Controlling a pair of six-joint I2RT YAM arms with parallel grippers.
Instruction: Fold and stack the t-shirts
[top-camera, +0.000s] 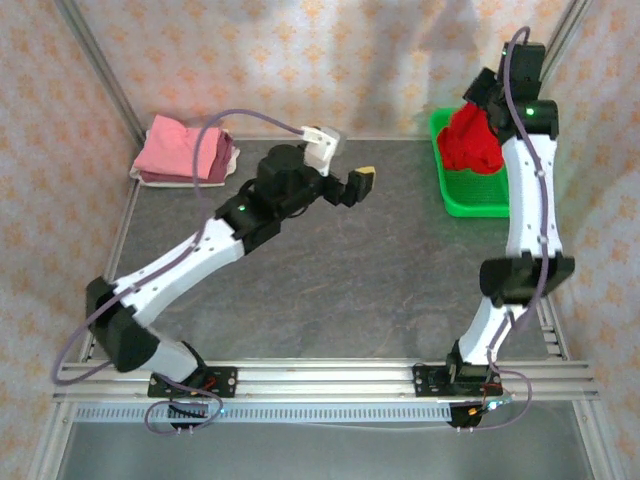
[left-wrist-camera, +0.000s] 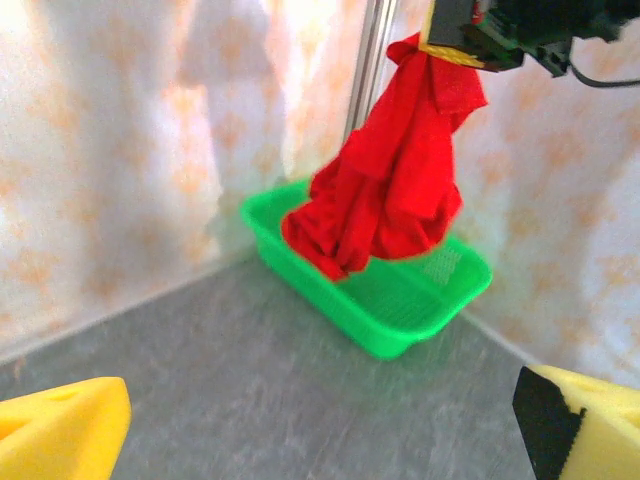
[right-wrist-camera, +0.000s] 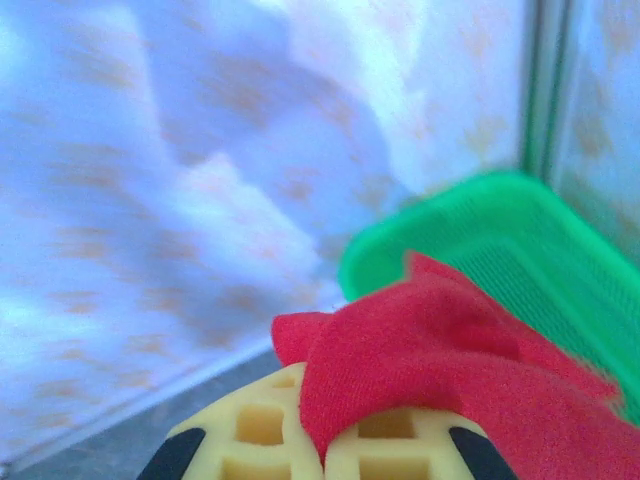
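- Red cloth is pinched between the yellow pads (right-wrist-camera: 250, 430) of my right hand (right-wrist-camera: 325, 445). The jaws are closed tight on a fold of it, and the fabric spills out over the right-side pad.
- That cloth is the red t-shirt (left-wrist-camera: 385, 190), bunched up and hanging straight down from my right hand, which is held high over the table's far right corner.
- The shirt's lower end dangles into the green basket (left-wrist-camera: 400, 310). I cannot tell whether the hem touches the mesh bottom.
- The basket sits on the grey table (top-camera: 380, 270), tucked into that far right corner just beside the patterned walls (top-camera: 300, 60).
- My left hand (top-camera: 360, 183) is spread wide and holds nothing. It hovers over the middle of the table's far half and points right, toward the basket and the hanging shirt.
- Its own two pads (left-wrist-camera: 60, 430) show at the bottom corners of the left wrist view, with bare table between them.
- Well apart from both hands, at the far left corner of the table, the folded t-shirts (top-camera: 185, 150) lie in a neat stack. Light pink is on top, a mauve fold shows along the right side, and a whitish edge peeks out underneath.
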